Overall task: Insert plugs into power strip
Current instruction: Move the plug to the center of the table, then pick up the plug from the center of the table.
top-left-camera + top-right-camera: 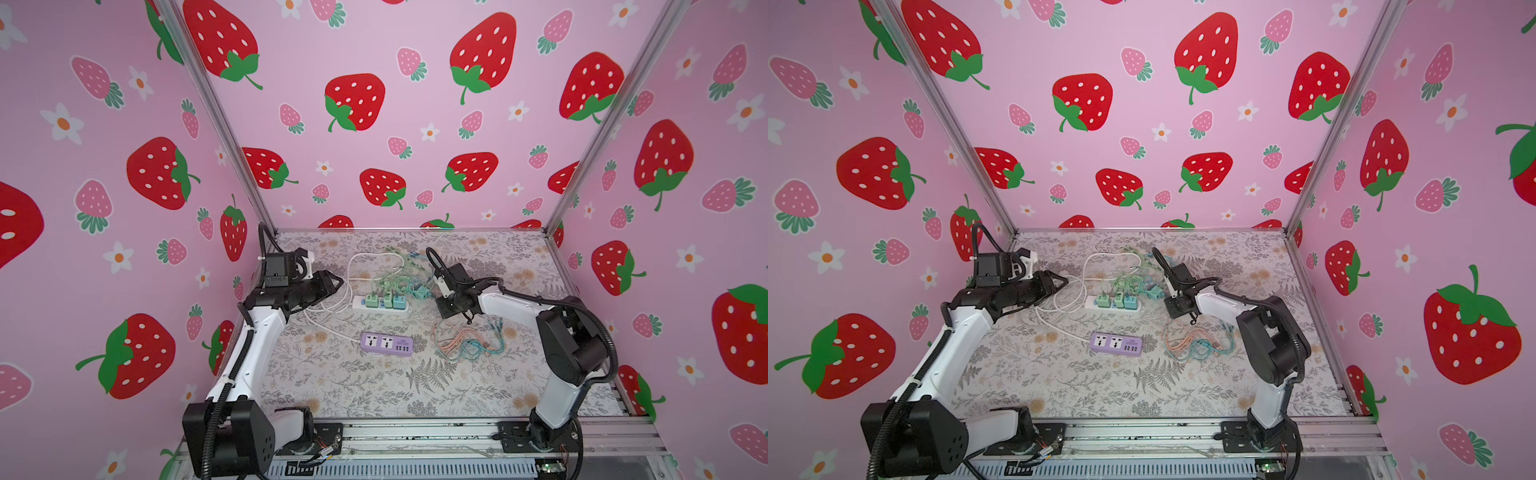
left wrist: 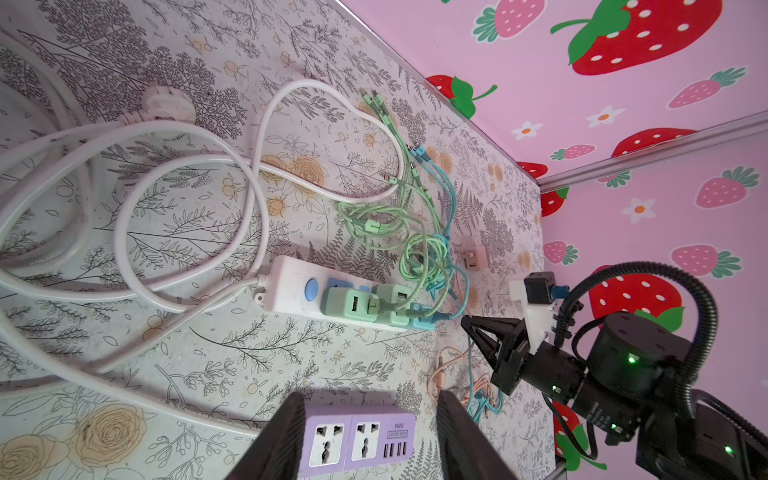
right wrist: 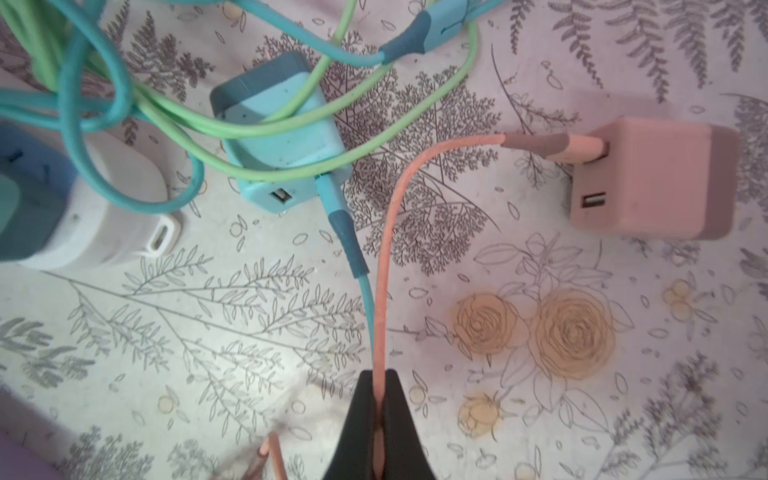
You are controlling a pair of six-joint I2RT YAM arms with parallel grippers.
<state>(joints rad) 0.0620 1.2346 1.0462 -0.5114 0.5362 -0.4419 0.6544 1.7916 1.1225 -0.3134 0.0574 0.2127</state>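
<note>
The white power strip lies mid-table with two mint plugs and a teal one seated in it. A loose teal plug lies just past its end. A peach-pink plug rests on the mat, and its peach cable runs into my right gripper, which is shut on that cable. My left gripper hovers open and empty, left of the white strip.
A purple power strip sits nearer the front. Thick white cords loop at the left. Tangled mint and teal cables lie behind the white strip, and peach and teal cables lie at the right.
</note>
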